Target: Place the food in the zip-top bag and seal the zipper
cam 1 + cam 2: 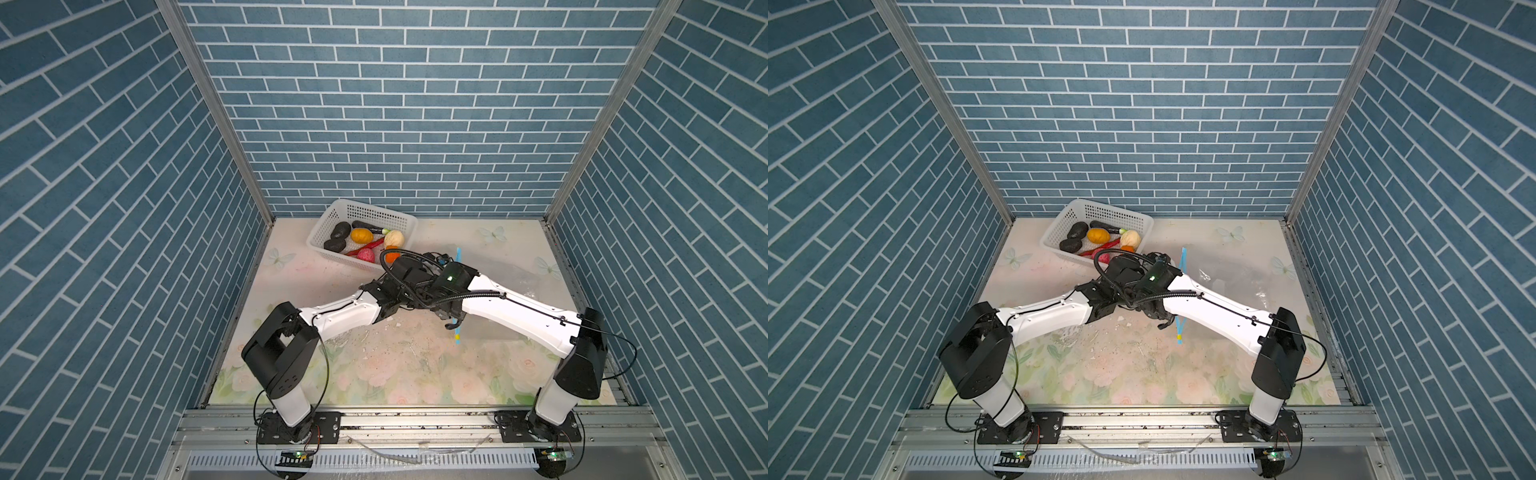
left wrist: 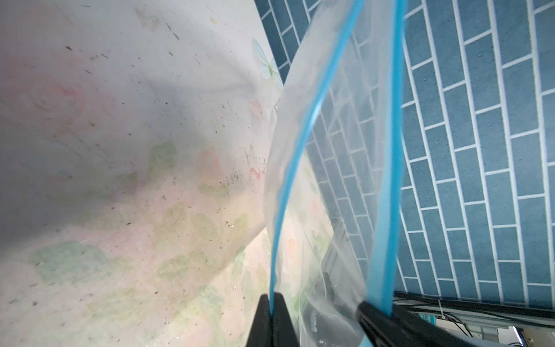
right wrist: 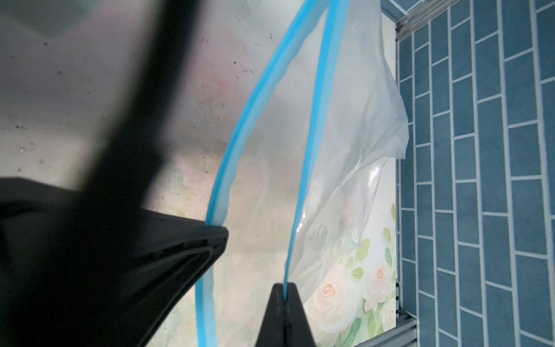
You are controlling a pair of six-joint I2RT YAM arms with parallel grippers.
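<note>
The food lies in the white basket (image 1: 332,216): a yellow-orange lump (image 1: 361,235), a cream one (image 1: 393,239), a pink one (image 1: 365,254), an orange one (image 1: 390,257), a red chili (image 1: 371,244) and black pieces (image 1: 341,229). The clear zip-top bag (image 1: 511,286) lies right of centre. Its light blue zipper (image 1: 459,254) has a yellow slider (image 1: 457,340) at the near end. My left gripper (image 2: 273,296) is shut on one zipper strip (image 2: 295,156). My right gripper (image 3: 284,285) is shut on the opposite strip (image 3: 312,144). The mouth gapes between them. In both top views the wrists hide the fingers.
The basket (image 1: 1067,216) stands at the back left by the brick wall. Both forearms meet over the middle of the flowered table (image 1: 395,374). Brick walls close off the left, back and right. A metal rail (image 1: 415,419) runs along the front edge.
</note>
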